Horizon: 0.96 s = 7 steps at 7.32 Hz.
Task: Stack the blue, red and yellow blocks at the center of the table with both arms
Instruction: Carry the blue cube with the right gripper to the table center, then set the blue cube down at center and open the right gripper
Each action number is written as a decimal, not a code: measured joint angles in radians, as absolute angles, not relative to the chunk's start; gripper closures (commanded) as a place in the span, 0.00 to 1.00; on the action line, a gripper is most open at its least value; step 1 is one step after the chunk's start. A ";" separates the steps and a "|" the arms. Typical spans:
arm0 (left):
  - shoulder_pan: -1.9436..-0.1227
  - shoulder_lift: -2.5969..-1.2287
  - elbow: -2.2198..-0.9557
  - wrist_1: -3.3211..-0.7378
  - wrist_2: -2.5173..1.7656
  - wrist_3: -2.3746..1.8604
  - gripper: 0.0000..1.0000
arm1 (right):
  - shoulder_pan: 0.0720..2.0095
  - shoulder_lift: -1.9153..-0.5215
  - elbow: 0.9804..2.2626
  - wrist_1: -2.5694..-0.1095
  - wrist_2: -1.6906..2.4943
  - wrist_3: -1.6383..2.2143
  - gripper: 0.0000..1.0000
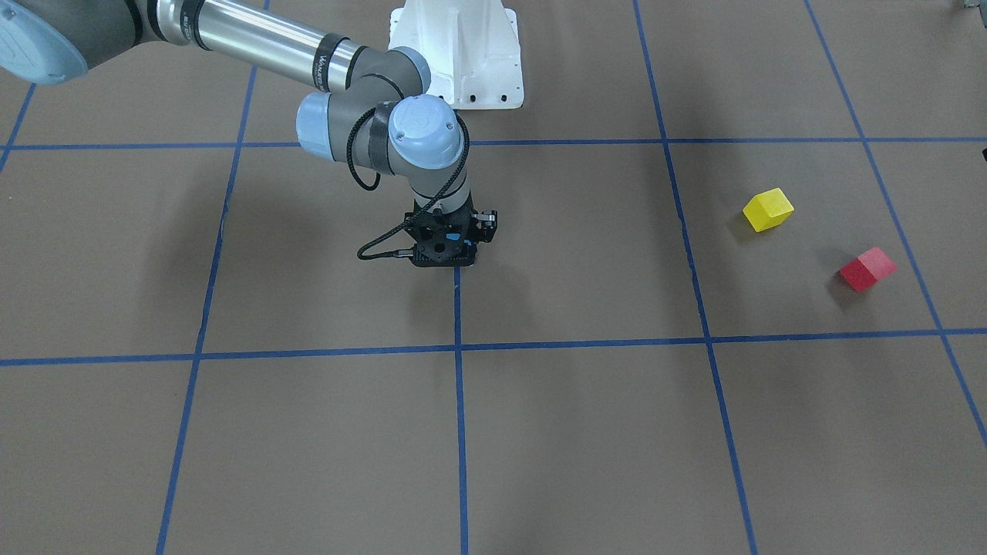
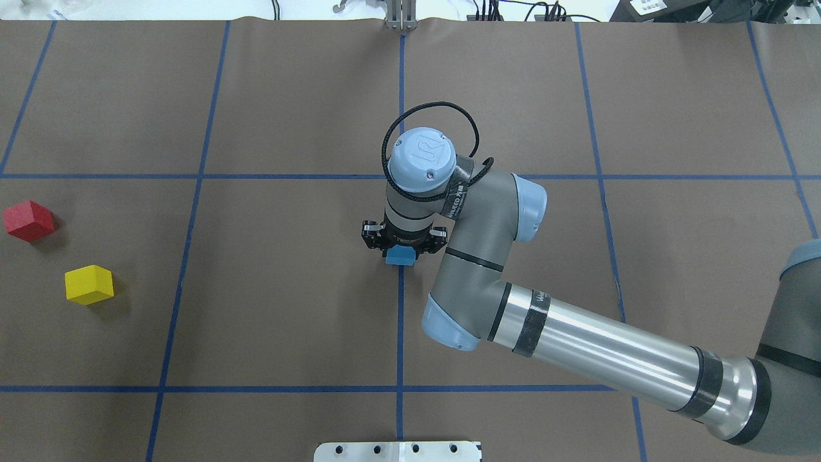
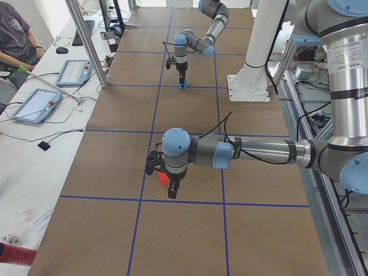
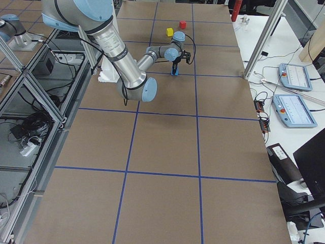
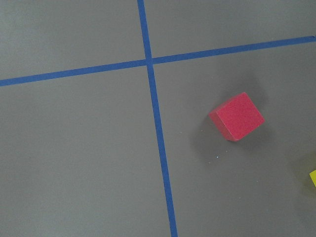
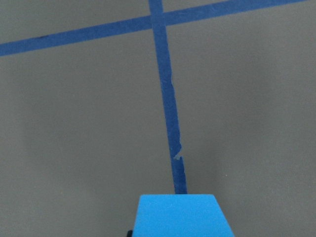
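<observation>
The blue block (image 2: pixel 401 256) sits on the blue tape line at the table's middle, and it fills the bottom of the right wrist view (image 6: pixel 182 217). My right gripper (image 2: pixel 401 247) stands upright over it, low at the table, shut on it. The red block (image 2: pixel 29 220) and the yellow block (image 2: pixel 89 284) lie apart at the table's far left. The red block also shows in the left wrist view (image 5: pixel 237 116), seen from above. My left gripper (image 3: pixel 171 187) shows only in the exterior left view, hanging above the red block (image 3: pixel 164 179). I cannot tell whether it is open or shut.
Blue tape lines (image 2: pixel 400 333) divide the brown table into squares. The white robot base (image 1: pixel 456 54) stands at the table's near edge. Operator tablets (image 3: pixel 34 104) and cables lie beyond the far edge.
</observation>
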State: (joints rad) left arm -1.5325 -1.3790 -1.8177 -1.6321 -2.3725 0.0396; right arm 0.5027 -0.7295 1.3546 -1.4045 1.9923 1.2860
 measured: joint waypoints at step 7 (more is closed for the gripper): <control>-1.534 -1.379 -1.825 -1.632 -2.375 0.037 0.00 | 0.484 -0.731 1.356 -1.407 1.962 1.263 0.00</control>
